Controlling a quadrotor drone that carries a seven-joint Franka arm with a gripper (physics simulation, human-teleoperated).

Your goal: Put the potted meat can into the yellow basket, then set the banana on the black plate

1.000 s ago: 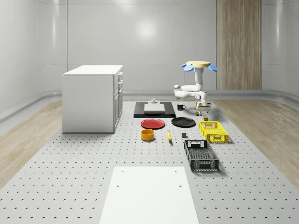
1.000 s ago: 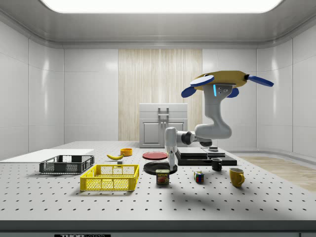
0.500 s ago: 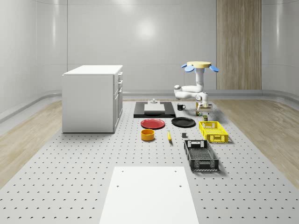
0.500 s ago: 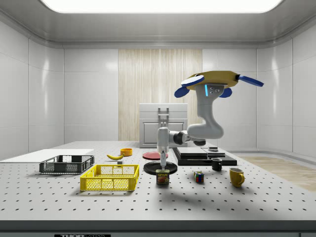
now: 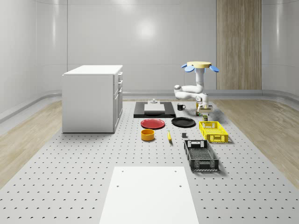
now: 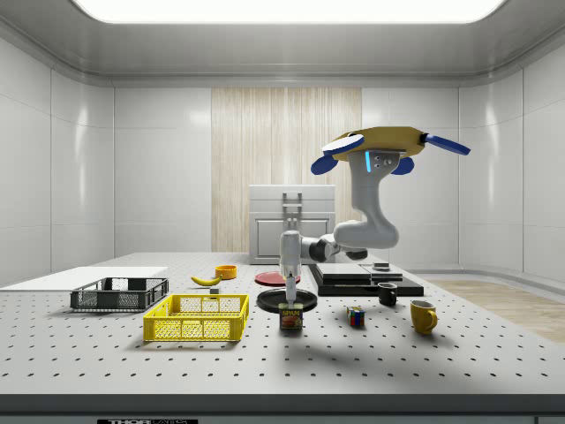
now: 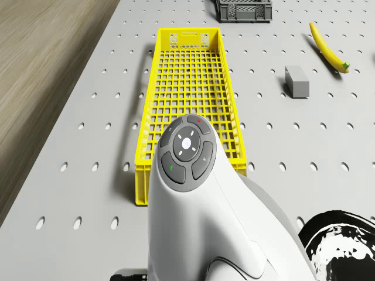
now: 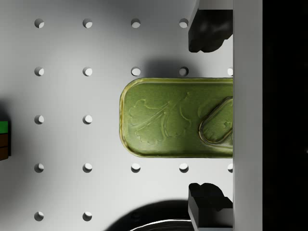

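The potted meat can (image 6: pixel 290 317) stands upright on the perforated table, just to the side view's right of the yellow basket (image 6: pixel 198 318). In the wrist view its green lid (image 8: pixel 175 118) lies between my two dark fingertips (image 8: pixel 207 32), with a gap on each side. My gripper (image 6: pixel 290 299) hangs open right over the can. The drone (image 6: pixel 388 145) hovers higher up, to the side view's right of the can. The banana (image 7: pixel 329 48) lies on the table beyond the basket (image 7: pixel 187 99). The black plate (image 6: pixel 287 301) sits just behind the can.
A Rubik's cube (image 6: pixel 356 316), a yellow mug (image 6: pixel 424 316) and a black mug (image 6: pixel 387 294) stand to the side view's right of the can. A black crate (image 5: pixel 201 155), red plate (image 5: pixel 153 123), orange bowl (image 5: pixel 147 135), grey block (image 7: pixel 297 81) and white cabinet (image 5: pixel 93 98) are also there.
Drone and arm have shifted toward the side view's left, bringing the gripper from beside the can to directly over it. In the last half second it sank slightly.
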